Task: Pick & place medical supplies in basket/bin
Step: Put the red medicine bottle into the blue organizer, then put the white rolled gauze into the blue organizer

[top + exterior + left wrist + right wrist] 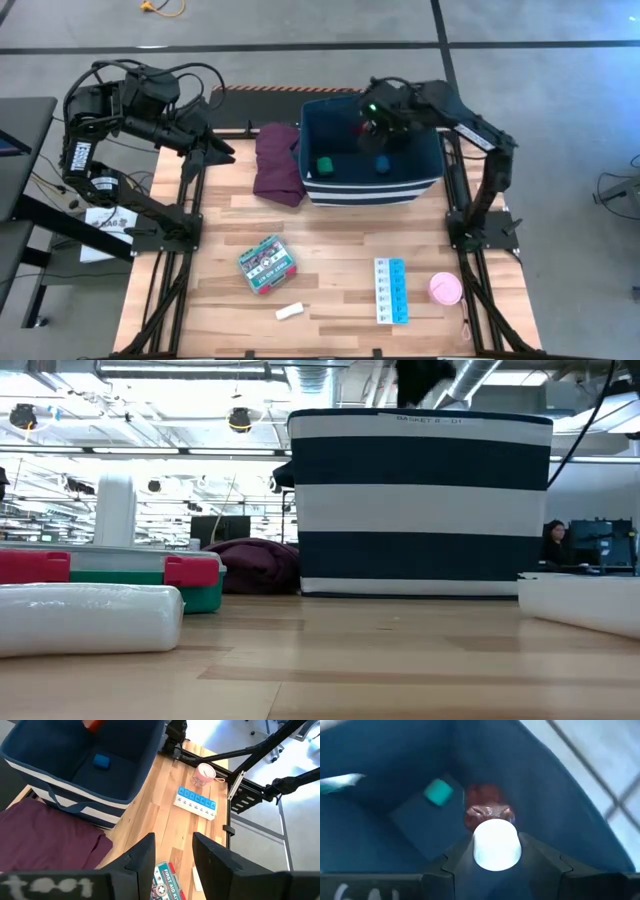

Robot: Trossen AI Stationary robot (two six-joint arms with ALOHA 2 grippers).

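The navy bin [420, 178] with white stripes stands at the far middle of the table, holding a green block [325, 165] and a blue block [382, 165]. My right gripper [378, 128] hangs over the bin's inside, shut on a small red-white piece [487, 812]. My left gripper [172, 860] waits open and holds nothing, raised at the far left beside the maroon cloth [278, 162]. On the near table lie a green-red flat box [265, 264], a white stick [289, 312], a blue-white pill strip [391, 291] and a pink roll [445, 289]. My right gripper pinches the piece's white end [496, 845] between its two fingers. The fingers slant down from above into the bin. The red end [485, 800] sticks out past the fingertips, and the piece is clear of the bin's floor.
The maroon cloth lies against the bin's left wall. Black frame rails [170, 270] run along both table sides. In the low view the bin [420, 500] fills the middle, with the white stick [90, 618] and the flat box [110, 572] close in front at the left.
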